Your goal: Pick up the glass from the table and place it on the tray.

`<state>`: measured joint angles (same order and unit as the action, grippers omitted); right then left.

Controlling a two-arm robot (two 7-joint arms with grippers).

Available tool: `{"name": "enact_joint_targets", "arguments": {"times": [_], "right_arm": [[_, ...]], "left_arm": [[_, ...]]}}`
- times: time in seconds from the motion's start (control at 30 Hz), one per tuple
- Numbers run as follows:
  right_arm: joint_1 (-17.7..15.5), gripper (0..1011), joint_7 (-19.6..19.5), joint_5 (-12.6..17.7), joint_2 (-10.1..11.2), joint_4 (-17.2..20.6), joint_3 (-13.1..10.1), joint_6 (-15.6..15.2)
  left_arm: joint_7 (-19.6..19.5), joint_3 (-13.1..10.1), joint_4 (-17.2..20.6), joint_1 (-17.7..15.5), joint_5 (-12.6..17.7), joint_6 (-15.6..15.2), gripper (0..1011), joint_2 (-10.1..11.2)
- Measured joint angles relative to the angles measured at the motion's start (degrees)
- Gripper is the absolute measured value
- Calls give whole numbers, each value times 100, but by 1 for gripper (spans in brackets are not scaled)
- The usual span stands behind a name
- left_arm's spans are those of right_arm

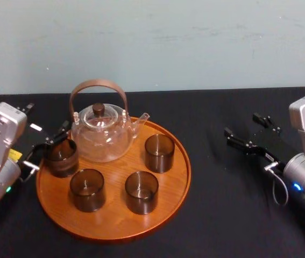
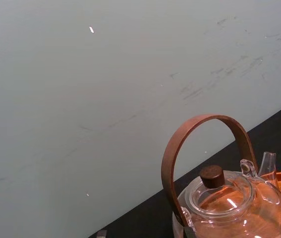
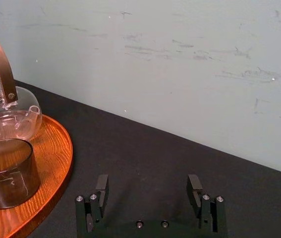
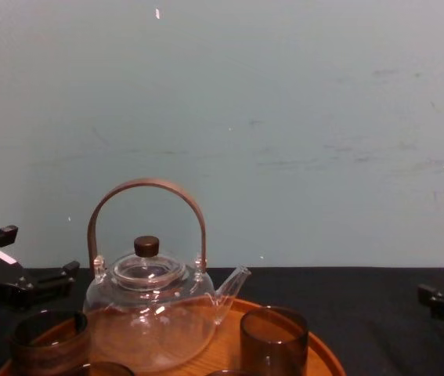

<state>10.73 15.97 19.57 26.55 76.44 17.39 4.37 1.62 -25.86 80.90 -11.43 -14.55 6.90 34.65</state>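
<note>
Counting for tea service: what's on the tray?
A clear glass teapot and four smoky glasses; left claw at the leftmost glass, right claw idle, open over the table. The teapot hides the tray's far rim.

Head view: left gripper (image 1: 52,146) covering left side of glass (image 1: 62,158) at left edge of tray (image 1: 112,217); contact between them not being readable. Both arms running off side edges.
Chest view: bottom edge cutting tray, glass and right-hand glass (image 4: 274,341); right gripper (image 4: 443,301) peeking in as dark tip at right edge.
Left wrist view: teapot (image 2: 224,203) body sinking below bottom edge; tray showing as thin sliver.
Right wrist view: left edge slicing teapot and right-hand glass; right gripper base running under bottom edge.
</note>
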Motion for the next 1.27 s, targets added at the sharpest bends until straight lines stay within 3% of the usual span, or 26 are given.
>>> {"name": "enact_joint_targets", "arguments": {"times": [1.27], "right_arm": [[-8,1002,-11,11,14,18,9,0]], "left_arm": [[0,0,0,0,0,0,1001,0]]}}
